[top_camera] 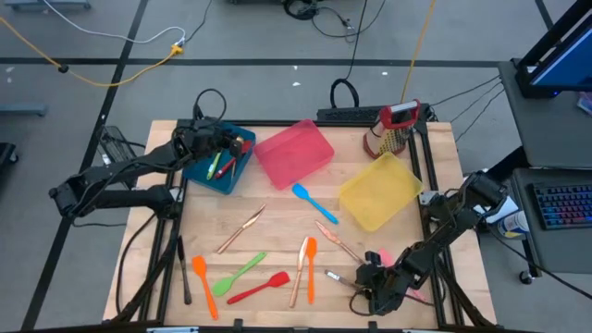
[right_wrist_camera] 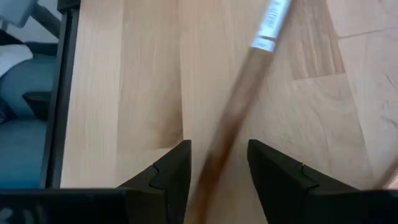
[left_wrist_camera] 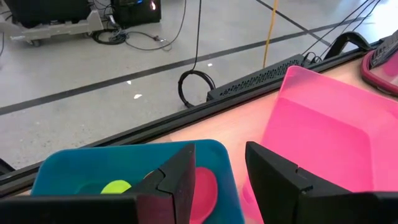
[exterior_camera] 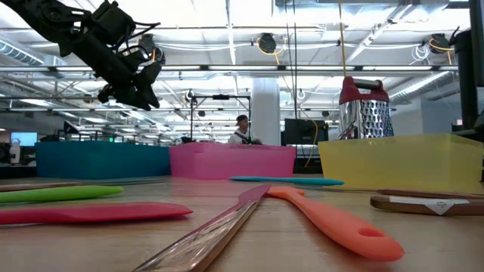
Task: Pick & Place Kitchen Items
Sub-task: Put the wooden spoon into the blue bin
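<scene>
1. At the near right corner of the desk (top_camera: 277, 208), right hand (top_camera: 375, 294) low over the wood, fingers (right_wrist_camera: 171, 171) parted, a wooden-handled utensil (right_wrist_camera: 239, 118) running up between them; straddled, not yet clamped, nothing lifted.
2. Over the blue bin (top_camera: 219, 159) at the far left, left hand (top_camera: 211, 139) hanging with fingers part-open and empty; below it in the bin, a green-headed and a red-headed utensil already dropped.
3. Outward from the right hand: more slim wooden and copper pieces just beside it, a pink item (top_camera: 384, 257) near it, then an orange spatula (top_camera: 311, 268) and a copper knife (top_camera: 301, 270) side by side.
4. Farther left: red spatula (top_camera: 260, 288), green spatula (top_camera: 240, 273), second orange spatula (top_camera: 204, 285), a dark piece of cutlery (top_camera: 183, 270) at the left edge, a copper piece (top_camera: 240, 230) mid-desk, a blue spatula (top_camera: 314, 203) between the pink bin (top_camera: 294, 152) and yellow bin (top_camera: 380, 191).
5. Grater (top_camera: 393, 128) upright at the far right, beyond the yellow bin; not a thing to move.
6. Handling, as a judgement: straddled utensil light, stiff, round in the shaft, so likely to roll or pivot if pinched off-centre; best taken across mid-handle near its balance point, fingers square to the shaft.
7. Silicone heads soft and grippy but floppy; stems the better hold. Flat copper and black cutlery thin and slick, hugging the wood, hardest to get under.
</scene>
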Robot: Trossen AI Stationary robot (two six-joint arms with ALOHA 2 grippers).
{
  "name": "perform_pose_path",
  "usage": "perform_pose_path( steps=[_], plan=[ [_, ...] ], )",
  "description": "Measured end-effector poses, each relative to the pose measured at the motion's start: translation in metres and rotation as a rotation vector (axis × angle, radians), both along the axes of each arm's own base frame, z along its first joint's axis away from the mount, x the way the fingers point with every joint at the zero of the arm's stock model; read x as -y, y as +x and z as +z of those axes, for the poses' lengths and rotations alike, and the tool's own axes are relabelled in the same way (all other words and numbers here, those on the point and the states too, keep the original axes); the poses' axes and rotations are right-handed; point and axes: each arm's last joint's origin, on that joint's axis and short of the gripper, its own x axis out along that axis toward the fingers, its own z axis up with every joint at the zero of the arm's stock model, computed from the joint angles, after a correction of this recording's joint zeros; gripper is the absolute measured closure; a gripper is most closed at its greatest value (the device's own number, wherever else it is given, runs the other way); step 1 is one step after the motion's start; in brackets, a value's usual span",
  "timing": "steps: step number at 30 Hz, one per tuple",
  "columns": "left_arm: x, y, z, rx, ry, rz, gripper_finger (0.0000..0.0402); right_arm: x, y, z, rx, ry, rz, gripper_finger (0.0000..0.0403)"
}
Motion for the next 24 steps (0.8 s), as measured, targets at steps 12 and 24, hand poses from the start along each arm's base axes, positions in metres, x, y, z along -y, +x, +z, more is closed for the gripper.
perform_pose_path(
  steps=[12, 24],
  plan=[
    [0.000, 0.000, 0.000, 0.001, 0.000, 0.000, 0.0256, -0.003, -0.005, -0.019, 0.059, -0.199, 0.011, 0.0302],
    [0.016, 0.015, 0.004, 0.106, -0.060, -0.261, 0.0257, 0.003, -0.006, -0.026, 0.021, -0.256, -0.006, 0.0371]
  ],
)
